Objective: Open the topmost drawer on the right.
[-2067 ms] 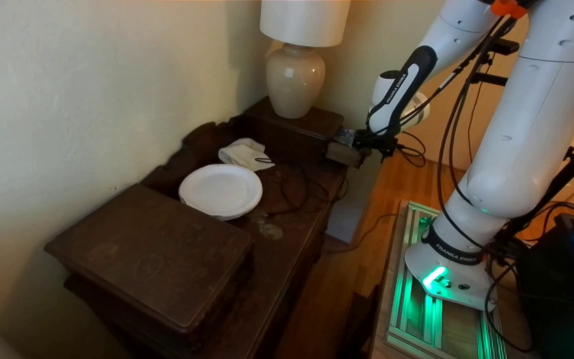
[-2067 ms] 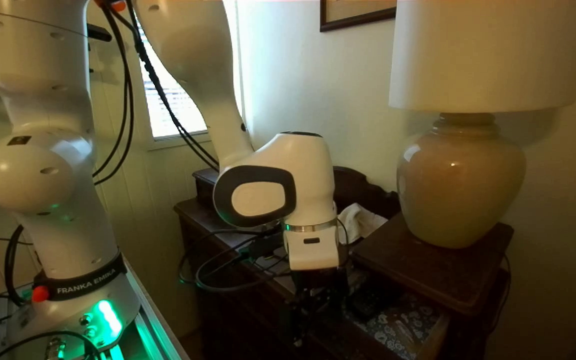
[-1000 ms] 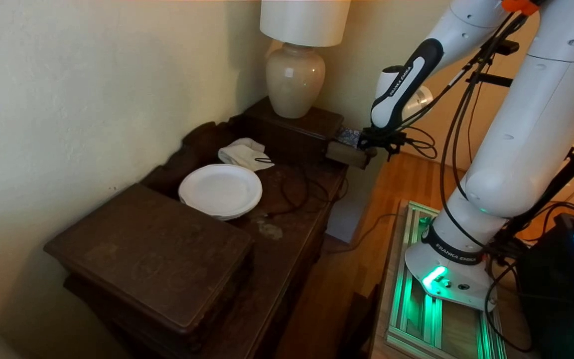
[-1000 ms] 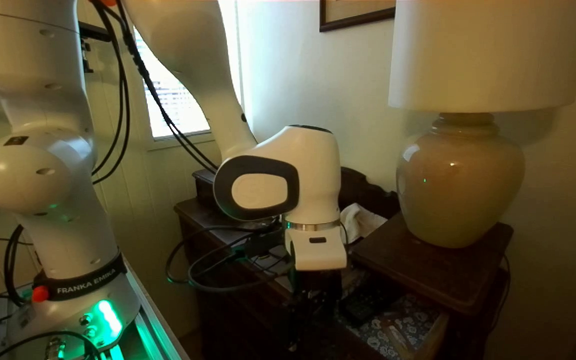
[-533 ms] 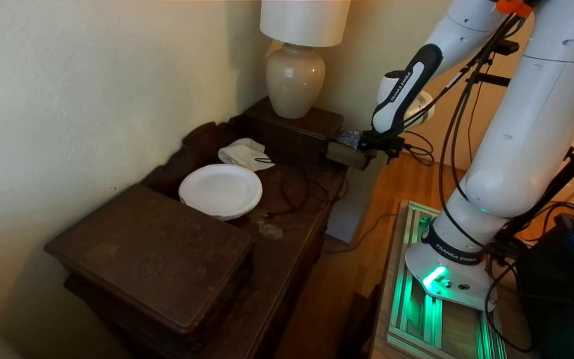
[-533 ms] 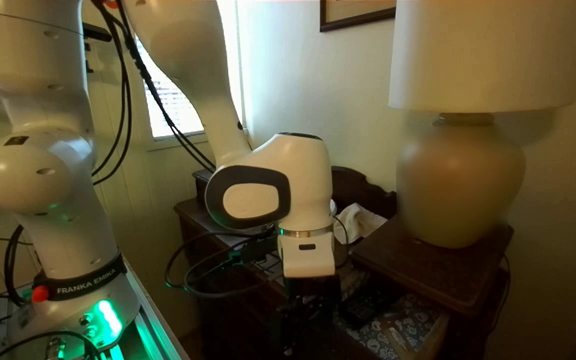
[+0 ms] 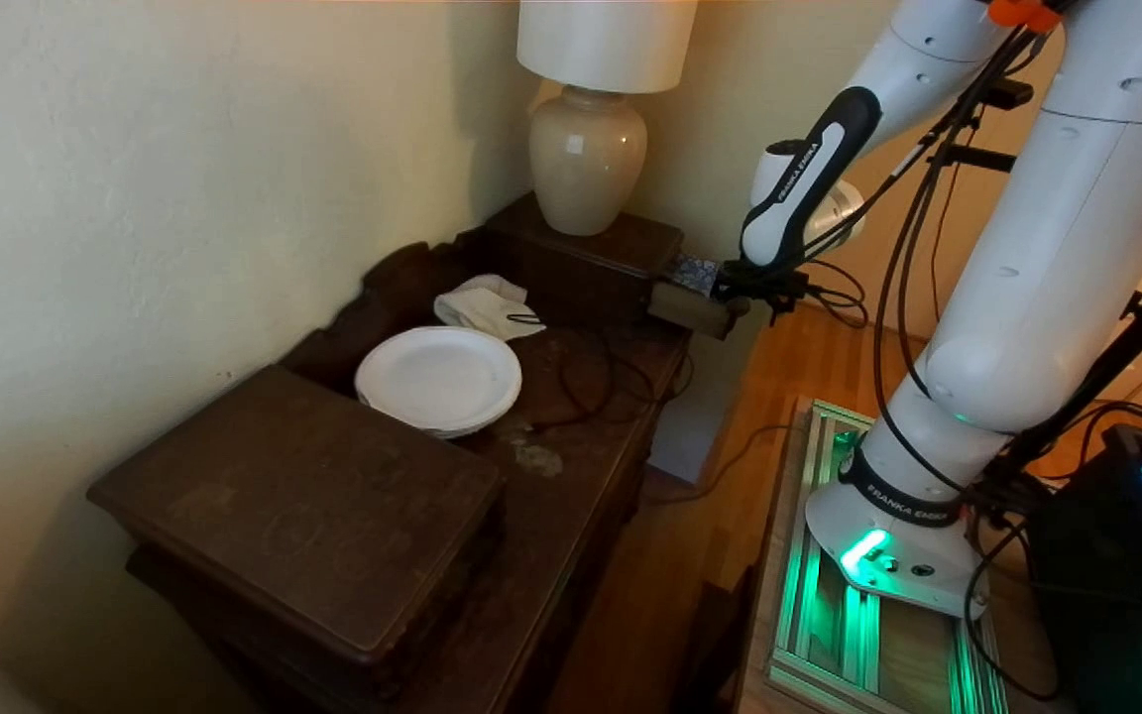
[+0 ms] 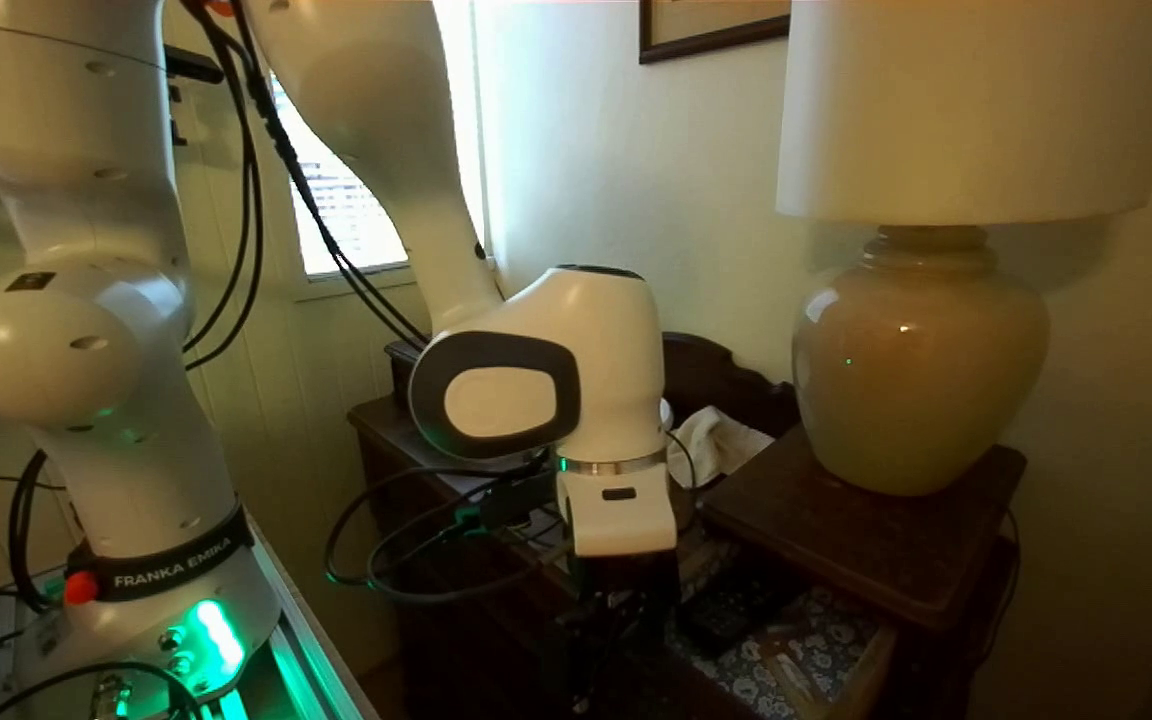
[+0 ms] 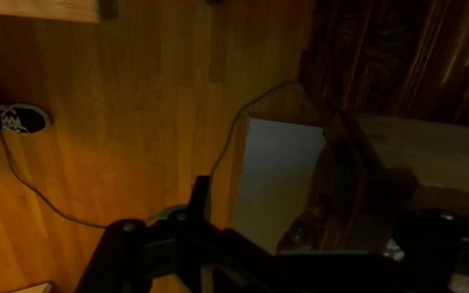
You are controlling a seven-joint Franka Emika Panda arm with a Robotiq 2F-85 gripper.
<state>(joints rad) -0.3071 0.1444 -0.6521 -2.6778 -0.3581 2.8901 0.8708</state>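
The topmost drawer is a small dark-brown drawer standing pulled out under the lamp's ledge. Its side [image 7: 690, 309] and its grey-blue floral lining [image 8: 806, 650] show in the exterior views. A black object with buttons [image 8: 726, 610] and a thin strip lie inside. In the wrist view its pale side [image 9: 438, 154] and round knob [image 9: 299, 234] show. My gripper [image 9: 312, 203] has its fingers wide apart, one on each side of the drawer front; contact cannot be told. In both exterior views the gripper [image 7: 759, 288] [image 8: 606, 650] is dark at the drawer's front end, its fingertips partly hidden.
A large lamp [image 7: 588, 164] stands on the ledge above the drawer. White plates [image 7: 439, 379], a white cloth [image 7: 490, 305] and a black cable lie on the dresser top [image 7: 531, 516]. Cables [image 8: 436, 590] loop beside my wrist. A shoe [image 9: 23, 119] is on the floor.
My gripper has shifted slightly outward from the dresser; it rose, then sank again. More of the drawer's lining and the black object shows. Hardly anything moved in the last half second.
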